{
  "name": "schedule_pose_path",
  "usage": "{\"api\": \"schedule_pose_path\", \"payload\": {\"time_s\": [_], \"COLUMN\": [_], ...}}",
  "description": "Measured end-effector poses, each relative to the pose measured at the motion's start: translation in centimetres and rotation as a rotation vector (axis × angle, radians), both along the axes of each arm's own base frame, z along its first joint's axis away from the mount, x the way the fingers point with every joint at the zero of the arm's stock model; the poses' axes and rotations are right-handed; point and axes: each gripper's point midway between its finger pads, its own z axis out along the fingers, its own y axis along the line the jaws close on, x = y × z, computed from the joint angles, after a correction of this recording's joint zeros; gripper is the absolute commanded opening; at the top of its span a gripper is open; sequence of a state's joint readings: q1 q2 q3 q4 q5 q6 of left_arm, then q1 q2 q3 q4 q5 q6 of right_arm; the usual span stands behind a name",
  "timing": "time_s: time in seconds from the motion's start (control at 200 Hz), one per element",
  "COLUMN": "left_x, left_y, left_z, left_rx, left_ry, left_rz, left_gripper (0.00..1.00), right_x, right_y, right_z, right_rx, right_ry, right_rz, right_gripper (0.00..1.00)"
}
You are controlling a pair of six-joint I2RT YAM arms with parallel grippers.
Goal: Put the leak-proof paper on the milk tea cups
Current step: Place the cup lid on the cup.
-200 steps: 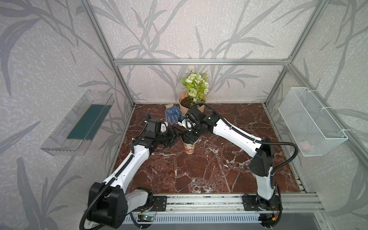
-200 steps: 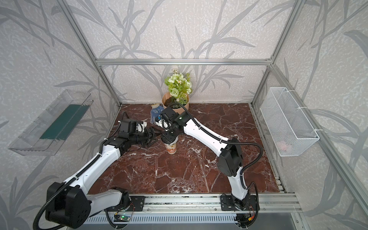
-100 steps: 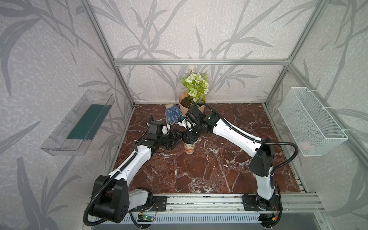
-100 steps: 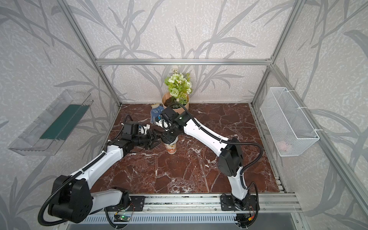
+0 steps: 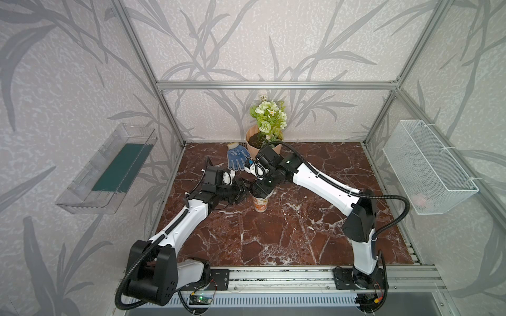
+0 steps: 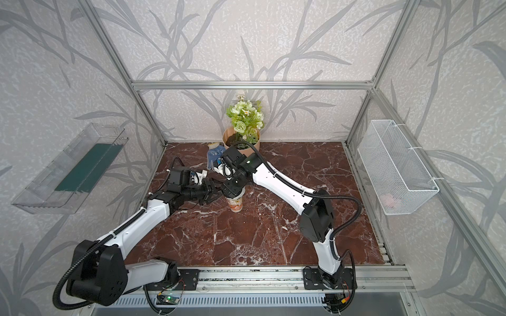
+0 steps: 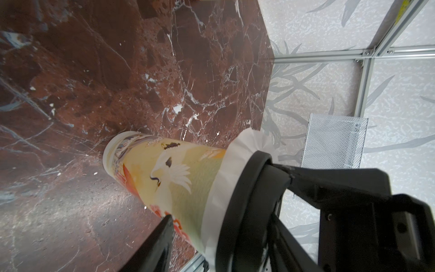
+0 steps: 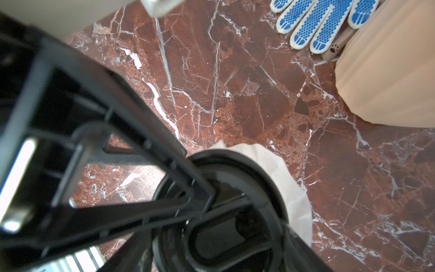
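Beside the cup (image 7: 171, 179), left tool (image 5: 241, 191) now open; right tool (image 5: 261, 188) spread on lid (image 7: 249, 212), pinning paper (image 7: 219, 188) — task nearly done.

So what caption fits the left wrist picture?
Black lid pressing crinkled leak-proof paper over the crane-printed milk tea cup.

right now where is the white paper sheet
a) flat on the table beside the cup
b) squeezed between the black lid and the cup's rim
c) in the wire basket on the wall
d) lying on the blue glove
b, the left wrist view shows the paper sheet ruffling out from under the black lid at the top of the cup.
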State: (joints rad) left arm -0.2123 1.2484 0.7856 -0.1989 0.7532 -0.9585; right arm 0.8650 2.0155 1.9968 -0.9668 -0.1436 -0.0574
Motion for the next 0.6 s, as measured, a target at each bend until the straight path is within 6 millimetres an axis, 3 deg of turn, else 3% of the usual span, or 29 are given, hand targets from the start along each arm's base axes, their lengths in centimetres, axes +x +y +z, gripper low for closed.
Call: {"api": "schedule_pose_path", "payload": {"time_s": [0.26, 0.425, 0.6], "left_x": [-0.3, -0.2, -0.2], "left_y": [0.1, 0.0, 0.0], "left_z": [-0.2, -0.2, -0.2], "left_rx": [0.016, 0.023, 0.025], "left_ry": [0.001, -0.002, -0.003], "left_rz": [-0.015, -0.021, -0.023], "left_gripper": [0.59, 0.59, 0.59], "right_x": [-0.4, -0.2, 0.1], "right_y": [0.1, 0.4, 0.3], "right_z": [1.0, 3.7, 5.9], "right_rx": [0.011, 0.065, 0.139], "right_ry": [0.040, 0.033, 0.039], "right_rz": [-0.008, -0.019, -0.071], "right_gripper": [0.85, 0.91, 0.87]}}
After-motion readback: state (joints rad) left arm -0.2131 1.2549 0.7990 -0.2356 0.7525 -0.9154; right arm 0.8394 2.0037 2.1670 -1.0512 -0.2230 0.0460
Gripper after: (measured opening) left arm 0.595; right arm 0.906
